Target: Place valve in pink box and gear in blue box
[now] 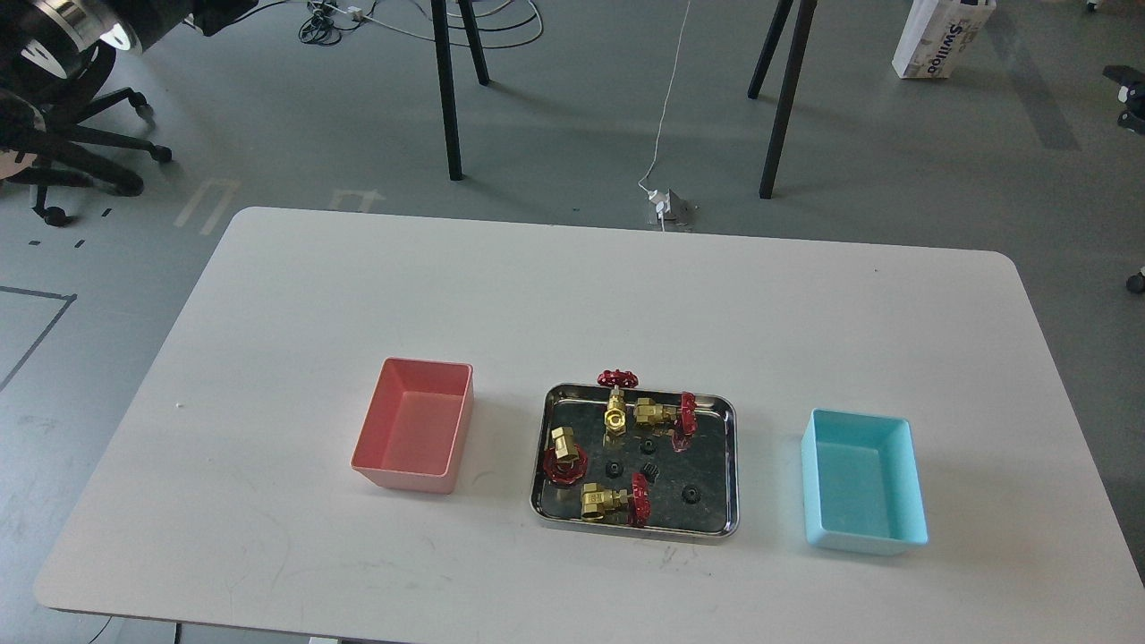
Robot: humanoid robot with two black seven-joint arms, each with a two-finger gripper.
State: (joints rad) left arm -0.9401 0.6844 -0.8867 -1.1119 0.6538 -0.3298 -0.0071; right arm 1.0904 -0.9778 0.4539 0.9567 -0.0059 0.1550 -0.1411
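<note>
Several brass valves with red handwheels lie in a shiny steel tray (711, 447) at the table's middle front; one valve (606, 501) is at the tray's near edge. Among them sit several tiny black gears, one gear (690, 492) toward the tray's right front. The pink box (413, 436) stands open-topped and empty left of the tray. To the tray's right is the blue box (863, 487), also empty. My left arm's dark end (219, 13) shows only at the top left corner, far from the table, and its fingers cannot be told apart. The right gripper just shows at the right edge, near the top.
The white table (626, 295) has bare surface behind the tray and boxes. Beyond its far edge are black stand legs (447, 98), a floor socket with a cable (664, 206) and an office chair (72, 152) at the left.
</note>
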